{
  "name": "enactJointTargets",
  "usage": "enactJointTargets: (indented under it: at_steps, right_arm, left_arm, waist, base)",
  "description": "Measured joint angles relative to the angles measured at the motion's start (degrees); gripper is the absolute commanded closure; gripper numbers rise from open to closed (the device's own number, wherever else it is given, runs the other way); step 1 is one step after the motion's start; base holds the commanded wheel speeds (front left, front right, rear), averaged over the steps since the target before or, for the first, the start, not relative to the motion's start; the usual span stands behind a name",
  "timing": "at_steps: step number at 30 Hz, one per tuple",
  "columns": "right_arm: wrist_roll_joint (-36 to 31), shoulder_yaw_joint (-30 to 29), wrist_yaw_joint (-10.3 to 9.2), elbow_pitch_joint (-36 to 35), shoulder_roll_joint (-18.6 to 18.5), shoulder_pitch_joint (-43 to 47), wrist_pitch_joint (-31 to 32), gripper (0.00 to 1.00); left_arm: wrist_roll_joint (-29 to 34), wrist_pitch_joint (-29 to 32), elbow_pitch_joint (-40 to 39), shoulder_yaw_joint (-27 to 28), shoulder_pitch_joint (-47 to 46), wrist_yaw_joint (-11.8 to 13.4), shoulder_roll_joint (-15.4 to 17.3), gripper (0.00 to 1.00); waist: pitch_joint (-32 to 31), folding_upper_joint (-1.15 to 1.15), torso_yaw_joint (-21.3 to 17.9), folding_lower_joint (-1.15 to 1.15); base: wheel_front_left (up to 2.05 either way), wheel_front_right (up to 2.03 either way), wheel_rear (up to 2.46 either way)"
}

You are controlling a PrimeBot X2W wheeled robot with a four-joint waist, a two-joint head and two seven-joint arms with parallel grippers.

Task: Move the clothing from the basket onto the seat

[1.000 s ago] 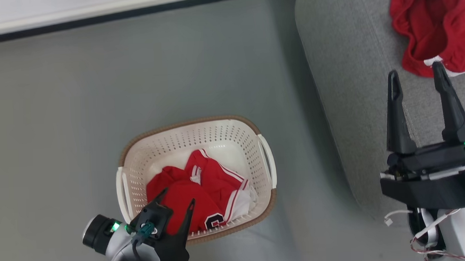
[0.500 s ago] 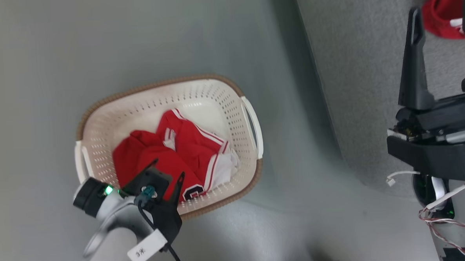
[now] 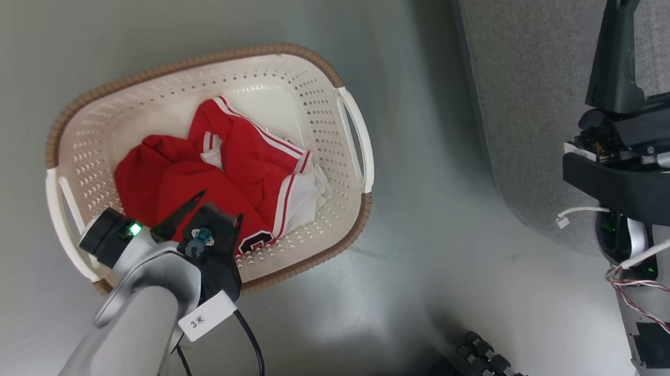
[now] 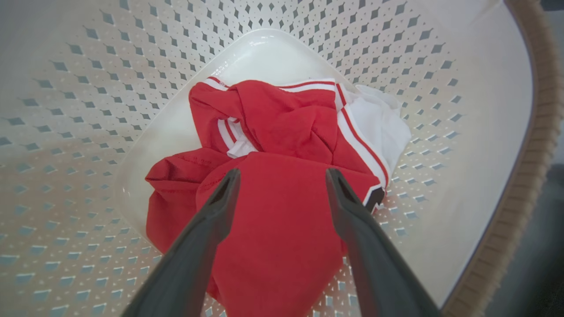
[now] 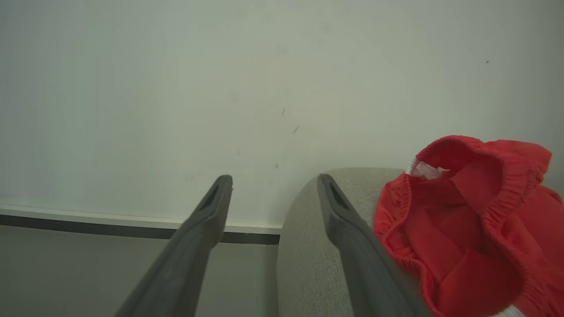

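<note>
My left tool (image 4: 283,172) hangs wide open just over the red clothes (image 4: 282,127) piled in the basket (image 3: 194,61) on the floor, pile straight ahead btw the tips. Right tool (image 5: 274,177), open too, is way over by the sofa (image 5: 308,229), so imo left grabs.

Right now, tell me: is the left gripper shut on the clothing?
No, the left gripper is open, fingers spread over the clothing in the basket.
</note>
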Motion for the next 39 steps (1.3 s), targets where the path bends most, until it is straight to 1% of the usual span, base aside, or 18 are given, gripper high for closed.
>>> enactJointTargets:
  at_steps: [5,10,12,16,18,28,33,38,39]
  right_arm:
    - [0.01,0.26,0.0,1.51,0.47,-1.24,-0.55,0.0]
    - [0.07,0.59,0.02,2.58,1.03,-1.53,-0.91,0.0]
    - [0.22,0.93,0.09,2.78,1.37,-1.81,-1.21,0.0]
    - [0.29,1.11,0.11,3.34,1.62,-2.82,-1.29,0.0]
    - [0.54,1.56,0.52,3.6,1.97,-2.91,-1.31,0.0]
    - [0.87,2.58,0.85,4.76,2.97,-3.95,-1.79,0.0]
    - [1.26,2.79,0.87,5.7,3.46,-4.11,-1.99,0.0]
    - [1.79,2.81,0.87,6.43,3.68,-4.26,-2.22,0.0]
    - [1.79,2.81,0.87,6.56,3.71,-4.39,-2.22,0.0]
  left_arm:
    - [0.64,0.08,1.14,-1.78,-2.22,-0.52,0.08,0.0]
    - [1.11,1.04,2.49,-3.61,-3.84,-0.59,0.15,0.0]
    - [1.14,1.71,2.97,-4.42,-4.41,-1.01,0.66,0.0]
    - [1.49,3.04,4.21,-5.92,-5.72,-1.05,1.33,0.0]
    - [1.6,3.75,4.45,-6.48,-6.22,-1.1,1.92,0.0]
    - [1.57,6.69,6.14,-11.43,-9.11,-1.49,5.22,0.0]
    - [1.29,6.81,7.01,-13.29,-9.75,-1.49,6.3,0.0]
    - [0.43,6.81,7.53,-13.95,-10.47,-1.49,6.61,0.0]
    - [0.38,6.81,7.59,-13.95,-10.59,-1.49,6.72,0.09]
  waist:
    - [2.19,-0.01,-0.59,0.0]
    - [2.97,-0.01,-1.2,-0.01]
    - [3.21,-0.01,-1.48,-0.01]
    - [3.64,-0.01,-2.04,-0.01]
    - [3.82,-0.01,-2.37,-0.01]
    - [5.08,-0.02,-4.31,-0.01]
    - [5.92,-0.02,-5.56,-0.02]
    - [6.15,-0.02,-6.09,-0.01]
    - [6.17,-0.02,-6.17,-0.01]
  base:
    - [0.0,0.0,0.0]
    - [0.0,0.0,0.0]
    - [0.0,0.0,0.0]
    - [0.0,0.0,0.0]
    - [0.0,0.0,0.0]
    - [0.0,0.0,0.0]
    - [0.0,0.0,0.0]
    - [0.0,0.0,0.0]
    - [0.0,0.0,0.0]
